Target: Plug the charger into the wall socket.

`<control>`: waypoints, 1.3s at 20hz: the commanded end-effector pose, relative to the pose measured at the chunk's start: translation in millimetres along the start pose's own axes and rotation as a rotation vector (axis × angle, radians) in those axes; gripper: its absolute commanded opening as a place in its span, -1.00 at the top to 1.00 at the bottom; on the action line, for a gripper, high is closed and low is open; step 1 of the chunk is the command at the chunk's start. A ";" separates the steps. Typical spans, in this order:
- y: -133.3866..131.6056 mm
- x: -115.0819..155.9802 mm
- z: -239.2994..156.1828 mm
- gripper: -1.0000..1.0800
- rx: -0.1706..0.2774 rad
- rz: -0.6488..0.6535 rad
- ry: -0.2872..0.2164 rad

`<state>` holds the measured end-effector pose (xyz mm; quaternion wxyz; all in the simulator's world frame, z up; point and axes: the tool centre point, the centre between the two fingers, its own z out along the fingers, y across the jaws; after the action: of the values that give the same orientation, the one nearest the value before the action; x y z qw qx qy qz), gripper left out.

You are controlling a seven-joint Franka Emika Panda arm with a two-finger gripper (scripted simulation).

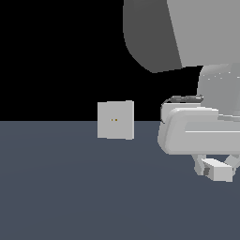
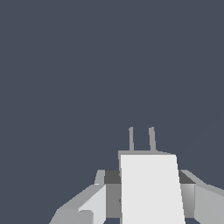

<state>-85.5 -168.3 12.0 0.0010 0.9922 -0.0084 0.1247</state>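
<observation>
The small plain white oblong charger block (image 2: 151,188) carries two thin grey prongs (image 2: 141,139). The upright flat light-grey square socket plate (image 1: 116,120) shows two tiny holes at its centre, seemingly orange and dark. Beneath that plate spreads a plain slate-blue floor (image 1: 70,187), with black behind it.

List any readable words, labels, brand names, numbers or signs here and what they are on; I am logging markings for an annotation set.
None: no text, number or logo is readable in either view.
The wall socket is plain, with only two tiny orange-dark holes at its centre.
The charger, held in the tool, is blank white with two bare prongs.
</observation>
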 end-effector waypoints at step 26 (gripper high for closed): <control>-60.0 9.5 -23.9 1.00 -0.019 0.080 0.003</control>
<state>-82.2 -116.7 33.9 0.0049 0.9911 -0.0441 0.1257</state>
